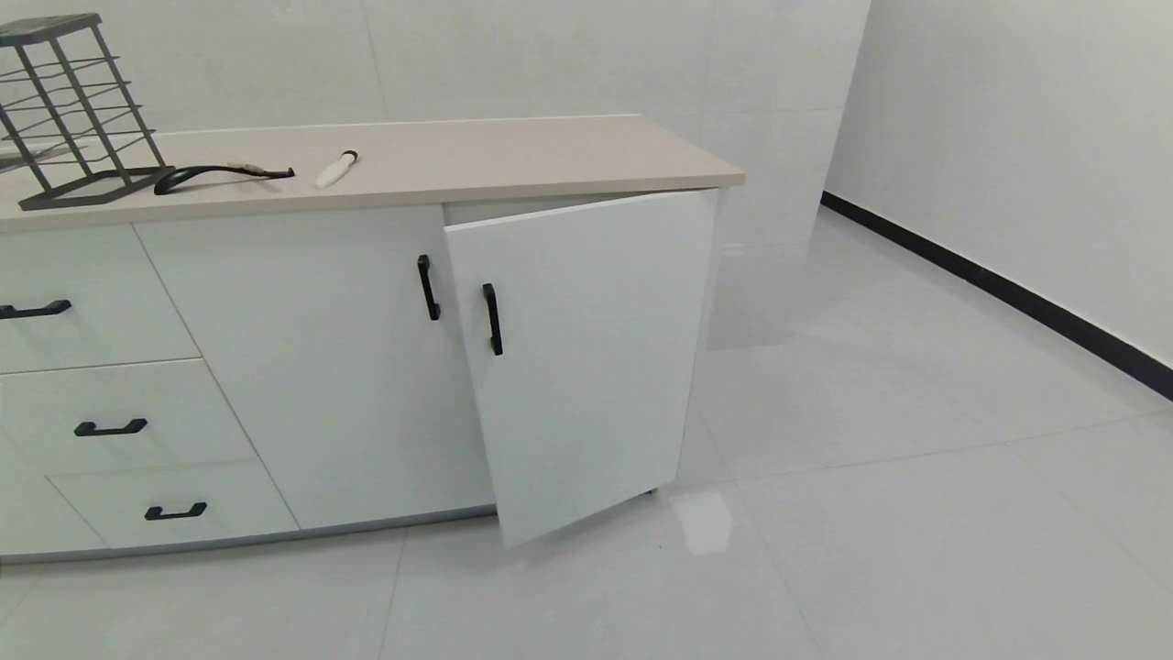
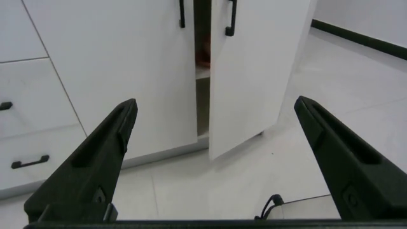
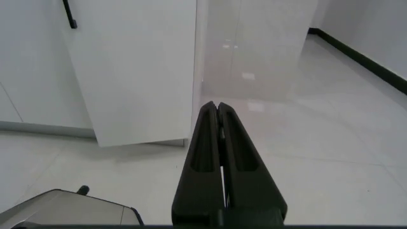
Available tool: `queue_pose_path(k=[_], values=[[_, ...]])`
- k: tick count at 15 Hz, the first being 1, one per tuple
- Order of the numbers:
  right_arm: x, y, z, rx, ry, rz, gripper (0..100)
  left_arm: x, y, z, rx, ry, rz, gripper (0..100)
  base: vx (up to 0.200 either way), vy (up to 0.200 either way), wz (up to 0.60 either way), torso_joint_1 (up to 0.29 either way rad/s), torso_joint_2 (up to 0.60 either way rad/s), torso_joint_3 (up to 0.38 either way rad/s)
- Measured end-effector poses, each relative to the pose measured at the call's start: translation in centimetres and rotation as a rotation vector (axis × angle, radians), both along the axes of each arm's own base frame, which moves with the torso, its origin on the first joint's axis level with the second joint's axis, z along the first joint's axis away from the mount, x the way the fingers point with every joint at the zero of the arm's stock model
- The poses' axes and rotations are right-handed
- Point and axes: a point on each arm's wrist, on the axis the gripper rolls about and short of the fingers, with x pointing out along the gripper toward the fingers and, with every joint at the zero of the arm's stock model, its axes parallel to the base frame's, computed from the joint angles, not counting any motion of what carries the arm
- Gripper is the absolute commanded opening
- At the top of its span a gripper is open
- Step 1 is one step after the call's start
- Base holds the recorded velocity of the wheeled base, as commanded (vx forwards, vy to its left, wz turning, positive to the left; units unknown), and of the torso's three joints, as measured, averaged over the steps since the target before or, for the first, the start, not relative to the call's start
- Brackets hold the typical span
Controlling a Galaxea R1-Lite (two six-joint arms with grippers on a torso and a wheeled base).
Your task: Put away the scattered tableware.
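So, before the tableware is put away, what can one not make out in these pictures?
- Inside the cabinet: in the head view the half-open door hides it; the left wrist view shows a narrow gap with a reddish thing, too cut off to name.
- Wire rack: head view, cut off by the left edge.
- Black utensil and small white item on the counter: head view, too small to tell their kind.

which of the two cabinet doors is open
The right door, at the end of the counter: it stands swung outward, while the left door beside it sits flush and shut.
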Motion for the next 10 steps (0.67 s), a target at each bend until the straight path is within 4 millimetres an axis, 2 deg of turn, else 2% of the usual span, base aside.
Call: queue_pose_path(k=[5,8,9,10], values=[[-0.05,0.00,-0.06,0.001,-0.005,0.000,0,0.00,0.00,0.00,0.000,0.000,0.000,100,0.200,0.200,0.00,0.002,0.00,0.002],[-0.05,0.00,-0.08,0.002,-0.003,-0.001,0,0.00,0.00,-0.01,0.000,0.001,-0.002,100,0.000,0.200,0.00,0.004,0.00,0.002],[-0.05,-0.01,-0.10,-0.003,-0.002,-0.003,0,0.00,0.00,-0.01,0.000,0.001,-0.001,100,0.000,0.200,0.60,0.007,0.00,0.002],[-0.05,-0.01,-0.10,-0.005,-0.002,-0.004,0,0.00,-0.01,-0.01,0.001,0.001,-0.002,100,0.000,0.000,0.60,0.002,0.01,-0.002]])
